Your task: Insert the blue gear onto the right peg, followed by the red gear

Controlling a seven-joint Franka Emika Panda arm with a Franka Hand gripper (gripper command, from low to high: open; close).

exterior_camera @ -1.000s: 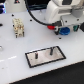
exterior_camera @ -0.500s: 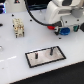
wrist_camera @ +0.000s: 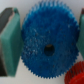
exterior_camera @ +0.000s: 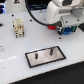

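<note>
Wrist view is showing you the blue gear (wrist_camera: pixel 47 42) filling the middle of the picture, lying flat with its centre hole (wrist_camera: pixel 49 49) facing the camera. The red gear (wrist_camera: pixel 76 75) is peeking in just beside its toothed rim, so you are working close to a neighbour. A teal pad (wrist_camera: pixel 11 42) of the end effector (wrist_camera: pixel 45 42) is standing at one side of the disc; the jaws are looking closed on the gear, though the frame is cutting off the opposite finger.

You are gripping the blue gear and about to lift it, as I judge it. Keep the grip on the rim and lift straight up without nudging the red gear.

In the exterior view the end effector (exterior_camera: pixel 65 31) is down at the bench (exterior_camera: pixel 15 50), and the right peg (exterior_camera: pixel 50 51) is waiting on the grey plate (exterior_camera: pixel 46 56), well apart.
</note>
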